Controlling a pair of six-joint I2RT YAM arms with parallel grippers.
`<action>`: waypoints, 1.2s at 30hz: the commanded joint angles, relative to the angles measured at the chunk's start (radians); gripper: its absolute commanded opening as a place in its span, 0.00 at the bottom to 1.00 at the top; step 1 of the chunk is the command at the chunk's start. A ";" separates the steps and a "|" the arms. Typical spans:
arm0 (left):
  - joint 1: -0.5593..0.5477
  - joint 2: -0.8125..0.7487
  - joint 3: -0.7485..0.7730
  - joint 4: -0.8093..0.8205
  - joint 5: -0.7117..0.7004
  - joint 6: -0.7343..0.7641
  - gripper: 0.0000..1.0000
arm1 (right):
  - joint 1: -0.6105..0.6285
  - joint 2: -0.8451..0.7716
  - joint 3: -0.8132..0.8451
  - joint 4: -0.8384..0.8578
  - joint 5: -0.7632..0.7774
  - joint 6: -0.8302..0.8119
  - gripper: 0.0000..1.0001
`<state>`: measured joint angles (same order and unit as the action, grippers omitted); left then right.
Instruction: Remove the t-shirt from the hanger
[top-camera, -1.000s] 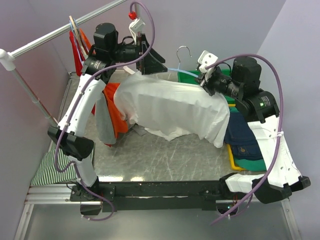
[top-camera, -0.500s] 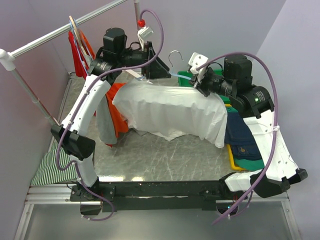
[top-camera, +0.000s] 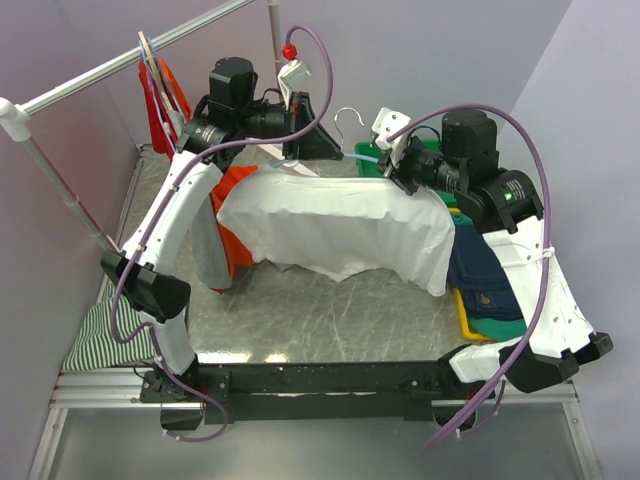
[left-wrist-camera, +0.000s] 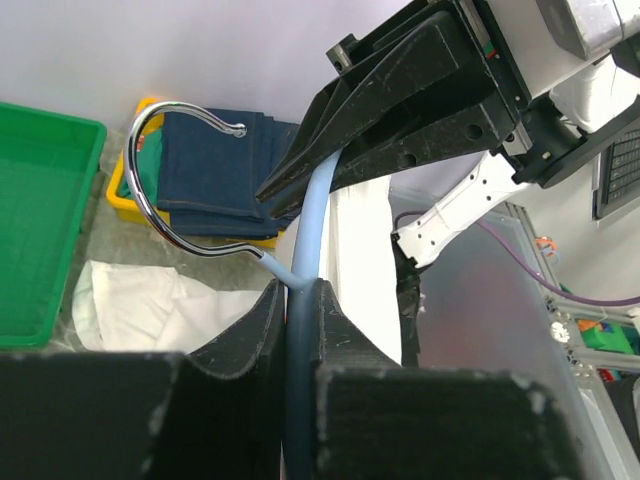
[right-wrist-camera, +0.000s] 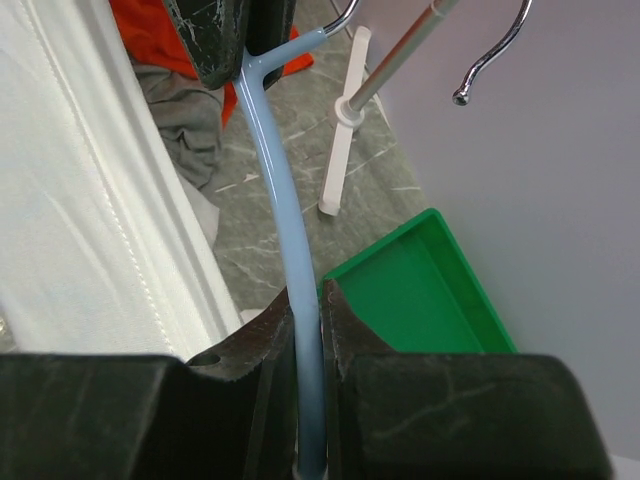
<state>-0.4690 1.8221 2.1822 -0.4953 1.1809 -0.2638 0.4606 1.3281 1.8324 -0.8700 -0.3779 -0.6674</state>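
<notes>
Fingers: left fingers (left-wrist-camera: 250, 335) just went from wide open to clamped on pale blue plastic hanger (left-wrist-camera: 310, 215); right fingers (right-wrist-camera: 262, 335) pinch its other arm tight. White t-shirt (top-camera: 340, 225) still draped on the hanger, over scratched grey counter (top-camera: 330, 310). Hanger now gripped on both sides, so stripping can probably start. No readable writing or brands.
</notes>
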 joint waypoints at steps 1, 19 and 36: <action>-0.028 0.000 0.024 -0.074 -0.086 0.083 0.01 | 0.023 -0.024 0.025 0.169 -0.044 0.032 0.00; -0.031 -0.012 0.091 -0.192 -0.248 0.224 0.01 | -0.141 -0.049 0.048 0.233 0.004 0.288 0.49; -0.013 -0.040 0.212 -0.233 -0.621 0.324 0.01 | -0.491 0.060 0.004 -0.032 -0.490 0.241 0.52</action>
<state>-0.4931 1.8233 2.3085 -0.7837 0.6392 0.0406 -0.0235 1.3418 1.8389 -0.8310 -0.7574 -0.3832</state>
